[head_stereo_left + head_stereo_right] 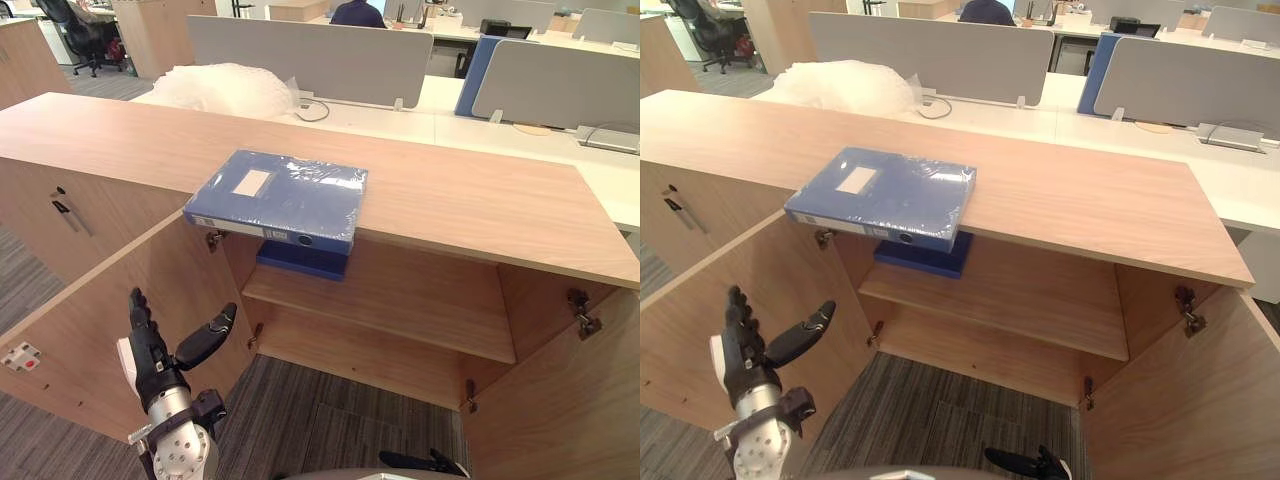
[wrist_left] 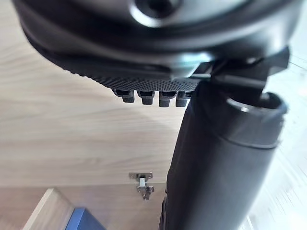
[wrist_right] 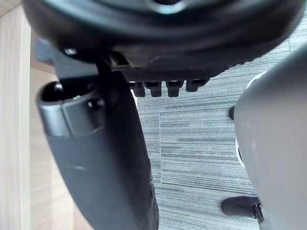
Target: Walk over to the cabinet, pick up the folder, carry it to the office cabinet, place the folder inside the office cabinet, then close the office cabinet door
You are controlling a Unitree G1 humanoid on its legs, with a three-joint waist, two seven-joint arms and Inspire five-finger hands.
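My left hand [image 1: 150,355] is raised before the open left door [image 1: 80,320], fingers straight and spread, thumb out, holding nothing. My right hand [image 1: 425,463] hangs low over the carpet [image 1: 320,405], fingers extended, empty. The blue folder [image 1: 280,195] lies flat on the cabinet's top surface [image 1: 470,200], overhanging its front edge. 1 darker blue box [image 1: 300,258] lies on the shelf [image 1: 400,300] beneath.

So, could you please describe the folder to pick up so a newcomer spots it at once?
Find the long wooden cabinet with open doors. The folder lies flat on top, overhanging the front edge. It is plastic-wrapped with a white label, unlike the darker blue folder on the shelf below.
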